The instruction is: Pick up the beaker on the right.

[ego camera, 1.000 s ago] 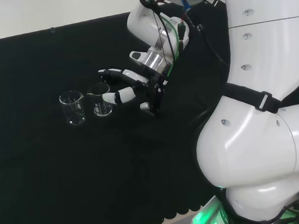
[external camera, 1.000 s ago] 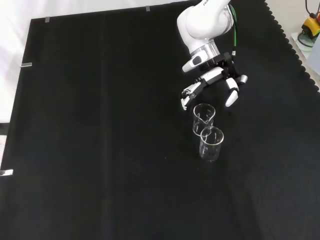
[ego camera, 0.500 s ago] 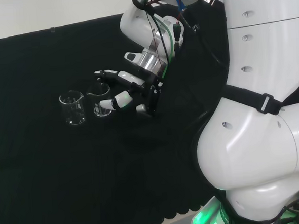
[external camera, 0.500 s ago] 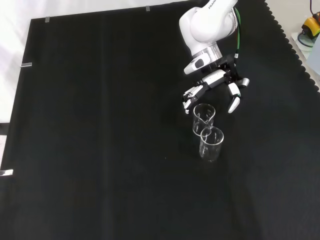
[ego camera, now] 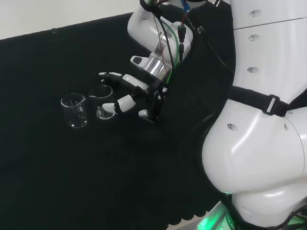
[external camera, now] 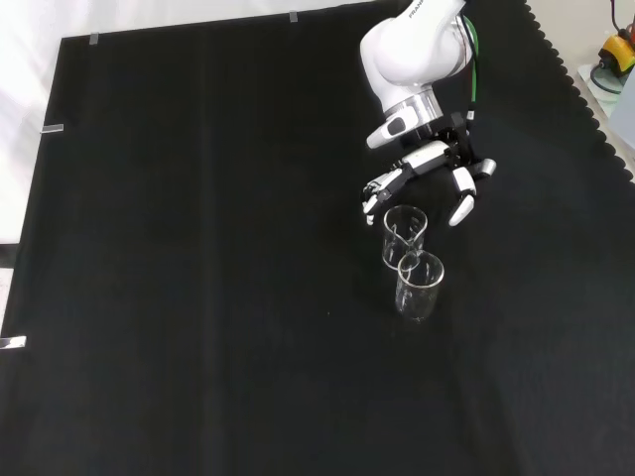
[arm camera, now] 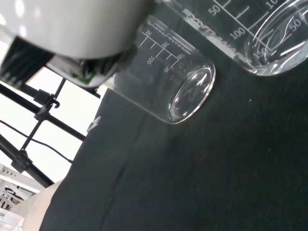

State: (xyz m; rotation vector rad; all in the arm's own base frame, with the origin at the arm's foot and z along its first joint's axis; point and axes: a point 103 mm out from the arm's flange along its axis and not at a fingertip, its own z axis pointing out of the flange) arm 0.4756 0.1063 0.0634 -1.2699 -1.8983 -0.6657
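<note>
Head view, L to R: far beaker (ego camera: 74, 111) upright on black cloth (ego camera: 53, 173); target beaker (ego camera: 104, 105) just beside it on its R, upright, empty. Hand (ego camera: 136, 93) just R of target, fingers spread either side of it, open, holding nothing; contact unclear.
</note>
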